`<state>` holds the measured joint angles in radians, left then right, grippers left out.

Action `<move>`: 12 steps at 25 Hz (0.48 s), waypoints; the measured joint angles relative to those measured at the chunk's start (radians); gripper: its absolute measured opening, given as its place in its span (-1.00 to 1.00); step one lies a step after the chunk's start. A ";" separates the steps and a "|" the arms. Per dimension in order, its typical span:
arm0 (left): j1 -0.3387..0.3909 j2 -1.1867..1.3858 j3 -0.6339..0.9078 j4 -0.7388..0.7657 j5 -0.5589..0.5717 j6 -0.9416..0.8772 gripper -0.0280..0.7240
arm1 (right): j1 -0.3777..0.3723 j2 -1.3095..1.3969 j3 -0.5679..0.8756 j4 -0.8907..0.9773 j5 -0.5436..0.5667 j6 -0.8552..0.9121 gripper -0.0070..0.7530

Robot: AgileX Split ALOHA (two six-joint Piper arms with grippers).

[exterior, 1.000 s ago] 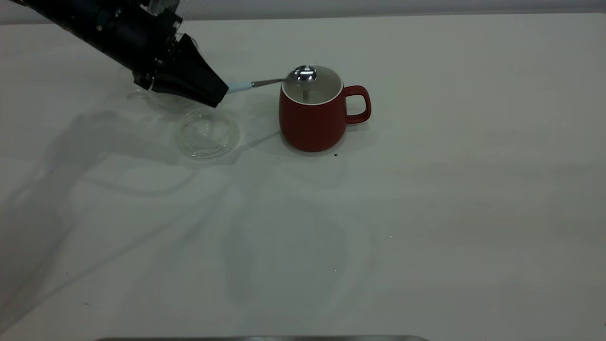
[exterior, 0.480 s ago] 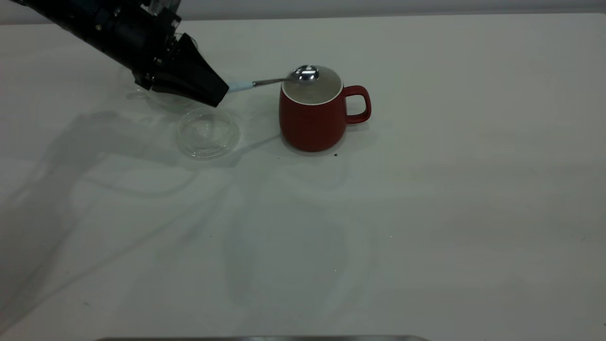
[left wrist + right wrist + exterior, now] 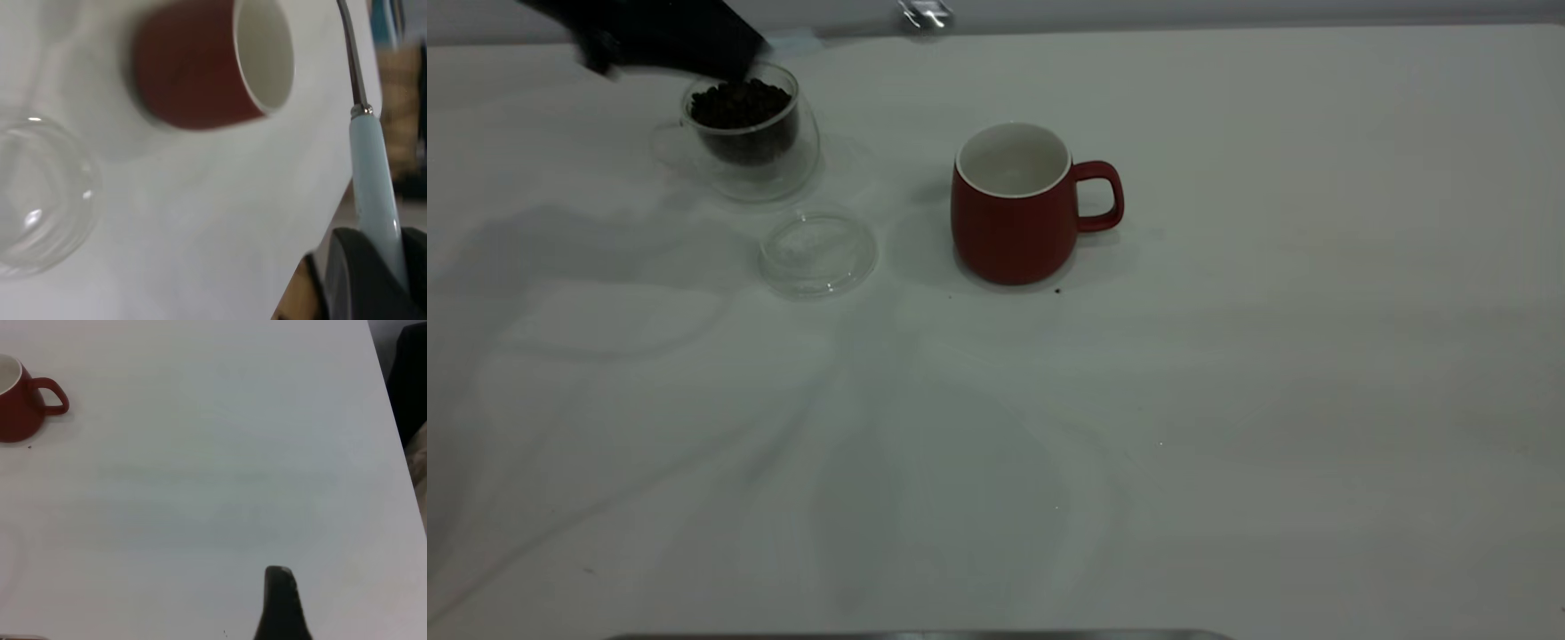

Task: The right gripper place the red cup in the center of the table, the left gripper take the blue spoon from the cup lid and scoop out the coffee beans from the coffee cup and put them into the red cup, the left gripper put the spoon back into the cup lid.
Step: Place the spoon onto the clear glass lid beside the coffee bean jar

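The red cup [image 3: 1009,218] stands upright mid-table, handle to the right, its white inside showing no beans from here. My left gripper [image 3: 729,49] is raised at the far left, above the coffee cup [image 3: 747,133], and is shut on the blue spoon [image 3: 796,40], whose metal bowl [image 3: 925,13] juts toward the top edge. The coffee cup holds the coffee beans [image 3: 738,102]. The cup lid [image 3: 818,252] lies empty in front of it. In the left wrist view the spoon handle [image 3: 373,173] sits in my gripper [image 3: 377,267], to the right of the red cup [image 3: 193,67]. My right gripper [image 3: 279,580] is open, parked over bare table [image 3: 220,487].
A few dark specks [image 3: 1057,290] lie on the table beside the red cup's base. The red cup shows far off in the right wrist view [image 3: 17,400]. The table's edge [image 3: 393,433] runs close to the right gripper.
My left gripper has lifted the spoon off the red cup's rim and swung it up and back toward the far left. The coffee cup, hidden before, now shows.
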<state>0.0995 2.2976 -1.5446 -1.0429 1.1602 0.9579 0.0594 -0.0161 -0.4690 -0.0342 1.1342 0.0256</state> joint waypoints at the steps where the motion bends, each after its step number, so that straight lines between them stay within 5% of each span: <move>1: 0.021 -0.019 0.000 -0.001 0.000 -0.030 -0.59 | 0.000 0.000 0.000 0.000 0.000 0.000 0.53; 12: 0.098 -0.301 0.019 0.144 0.003 -0.293 -0.59 | 0.000 0.000 0.000 0.000 0.000 0.000 0.53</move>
<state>0.1971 1.9966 -1.5257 -0.8990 1.1637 0.6650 0.0594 -0.0161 -0.4690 -0.0342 1.1342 0.0256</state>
